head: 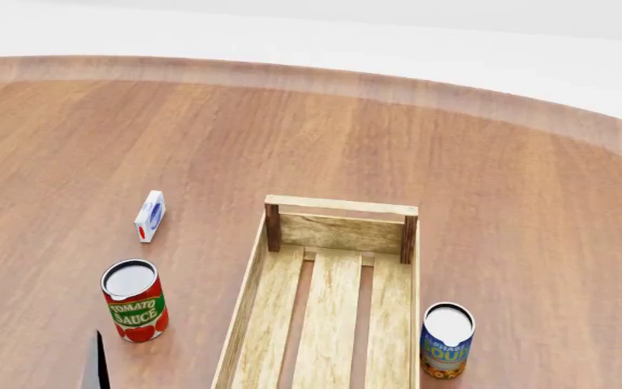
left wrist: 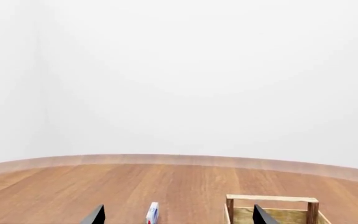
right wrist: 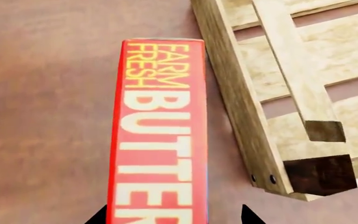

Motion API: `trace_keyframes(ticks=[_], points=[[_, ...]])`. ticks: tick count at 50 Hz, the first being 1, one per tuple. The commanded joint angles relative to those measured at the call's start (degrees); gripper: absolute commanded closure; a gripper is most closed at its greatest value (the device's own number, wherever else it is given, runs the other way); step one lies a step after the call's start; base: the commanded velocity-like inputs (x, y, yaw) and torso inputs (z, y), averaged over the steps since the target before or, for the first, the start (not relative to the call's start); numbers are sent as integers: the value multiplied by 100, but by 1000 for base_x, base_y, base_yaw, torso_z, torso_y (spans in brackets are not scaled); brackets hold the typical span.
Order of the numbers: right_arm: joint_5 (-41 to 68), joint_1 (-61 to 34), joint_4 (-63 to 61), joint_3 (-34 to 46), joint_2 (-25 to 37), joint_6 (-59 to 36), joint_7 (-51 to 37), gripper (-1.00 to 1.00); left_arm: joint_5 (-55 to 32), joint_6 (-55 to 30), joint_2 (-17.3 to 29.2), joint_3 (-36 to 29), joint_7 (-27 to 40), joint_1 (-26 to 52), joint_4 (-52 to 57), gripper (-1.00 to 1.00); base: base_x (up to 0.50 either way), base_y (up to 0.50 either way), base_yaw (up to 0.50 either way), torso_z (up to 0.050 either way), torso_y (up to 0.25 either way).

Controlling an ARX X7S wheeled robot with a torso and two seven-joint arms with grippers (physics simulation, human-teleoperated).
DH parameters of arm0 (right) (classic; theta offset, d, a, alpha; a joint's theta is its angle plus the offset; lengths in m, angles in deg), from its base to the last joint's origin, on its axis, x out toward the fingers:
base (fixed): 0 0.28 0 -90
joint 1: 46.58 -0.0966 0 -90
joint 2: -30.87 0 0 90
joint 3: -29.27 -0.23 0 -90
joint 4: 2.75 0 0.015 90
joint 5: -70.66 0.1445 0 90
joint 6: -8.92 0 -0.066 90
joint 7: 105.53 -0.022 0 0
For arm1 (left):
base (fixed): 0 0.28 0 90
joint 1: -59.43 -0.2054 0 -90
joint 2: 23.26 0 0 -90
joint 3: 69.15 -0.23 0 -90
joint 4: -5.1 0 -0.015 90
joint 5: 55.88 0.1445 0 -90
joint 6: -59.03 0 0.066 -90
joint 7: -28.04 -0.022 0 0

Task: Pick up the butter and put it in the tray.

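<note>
Right wrist cam first: my right gripper (right wrist: pixel 174 215) shows only two dark fingertips at the frame edge, spread apart, so it reads as parted. The butter (right wrist: pixel 158 135) sits directly under and ahead of it, red carton with the "FARM FRESH BUTTER" lettering face up, lying on the wood table (right wrist: pixel 42 116). One fingertip is at the carton's outer edge, the other is well clear on the tray side; I can't tell if either touches the carton. Just beside the butter, running alongside its long edge, is the tray (right wrist: pixel 232 88), with its side rail, dark corner post and slats visible. Butter is outside the tray, close to its wall, whether touching I can't say.

Left wrist cam: my left gripper (left wrist: pixel 177 215) also shows two dark tips set wide apart, nothing between them. Just beyond it a small white-blue-red carton (left wrist: pixel 152 213) lies on its side, and off to the side the tray's raised end rail (left wrist: pixel 272 199).

Head cam: left gripper tips barely in at the bottom corner. Ahead of them a tomato sauce can (head: pixel 134 301) stands upright, the small carton farther out. The tray lies empty mid-table; a second can (head: pixel 447 339) stands just beside its far long side. Butter isn't in the head view.
</note>
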Motion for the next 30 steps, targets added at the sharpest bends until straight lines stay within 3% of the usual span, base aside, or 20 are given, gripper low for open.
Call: trace_keyframes(ticks=[1, 9, 10, 30], points=[[-152, -3, 212, -42, -202, 238, 218, -100, 126, 66, -113, 162, -142, 30, -105, -100, 0, 0, 0, 0, 0], [-164, 74, 331, -52, -246, 351, 137, -100, 133, 76, -103, 140, -132, 32, -114, -100, 0, 0, 0, 0, 0], [-181, 75, 355, -49, -261, 379, 122, 100, 139, 88, -103, 134, -131, 31, -126, -100, 0, 0, 0, 0, 0], [-71, 165, 160, -105, -142, 338, 69, 100, 127, 63, -76, 94, -105, 54, -99, -100, 0, 0, 0, 0, 0]])
